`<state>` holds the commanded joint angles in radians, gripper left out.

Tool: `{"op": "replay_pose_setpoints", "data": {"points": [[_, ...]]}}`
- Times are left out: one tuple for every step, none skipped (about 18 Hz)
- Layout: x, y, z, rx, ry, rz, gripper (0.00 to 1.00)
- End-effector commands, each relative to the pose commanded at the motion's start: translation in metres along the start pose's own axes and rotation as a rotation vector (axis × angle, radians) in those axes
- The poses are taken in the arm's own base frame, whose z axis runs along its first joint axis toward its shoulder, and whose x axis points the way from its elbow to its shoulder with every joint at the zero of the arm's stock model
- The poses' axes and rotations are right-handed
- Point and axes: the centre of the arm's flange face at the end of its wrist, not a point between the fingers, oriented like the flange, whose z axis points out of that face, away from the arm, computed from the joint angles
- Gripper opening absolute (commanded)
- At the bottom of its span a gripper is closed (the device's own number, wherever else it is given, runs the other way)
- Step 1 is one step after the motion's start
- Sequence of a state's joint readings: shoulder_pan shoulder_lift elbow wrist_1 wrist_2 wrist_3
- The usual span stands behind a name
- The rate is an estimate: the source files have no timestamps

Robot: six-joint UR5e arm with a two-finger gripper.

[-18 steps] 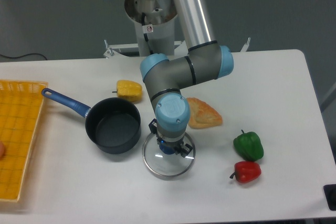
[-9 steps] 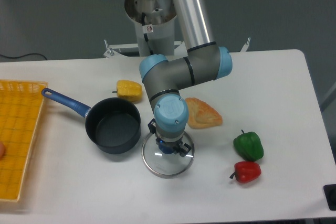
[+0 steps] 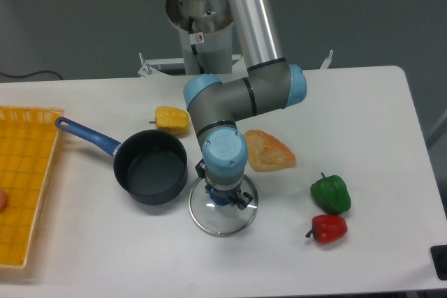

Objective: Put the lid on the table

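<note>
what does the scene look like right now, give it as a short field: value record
lid: flat on or just above the table, right of the saucepan, under the gripper
gripper: pointing straight down over the lid's centre; fingers about half open around its blue knob
saucepan: uncovered, blue handle pointing back-left
table: white, holds everything
yellow pepper: behind the saucepan
pastry: right of the arm's wrist
green pepper: right of the lid
red pepper: just in front of the green pepper
yellow basket: at the left edge
</note>
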<state>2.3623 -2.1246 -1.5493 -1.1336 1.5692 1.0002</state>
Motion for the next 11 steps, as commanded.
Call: {"op": "replay_pose_setpoints", "data": {"points": [[0.0, 0.001, 0.001, -0.006, -0.002, 0.0, 1.0], [0.0, 0.001, -0.001, -0.008, -0.007, 0.0, 1.0], [0.0, 0.001, -0.002, -0.007, -0.008, 0.0, 1.0], [0.0, 0.001, -0.006, -0.004, -0.014, 0.0, 1.0], [-0.002, 0.001, -0.013, 0.003, -0.025, 0.0, 1.0], [-0.002, 0.001, -0.019, 0.011, -0.037, 0.0, 1.0], [-0.003, 0.0, -0.027, 0.019, -0.05, 0.001, 1.0], [-0.004, 0.0, -0.032, 0.024, -0.059, 0.003, 1.0], [-0.004, -0.001, -0.038, 0.029, -0.067, 0.01, 1.0], [-0.003, 0.001, -0.049, 0.039, -0.08, 0.02, 1.0], [-0.003, 0.004, -0.059, 0.047, -0.093, 0.033, 1.0]]}}
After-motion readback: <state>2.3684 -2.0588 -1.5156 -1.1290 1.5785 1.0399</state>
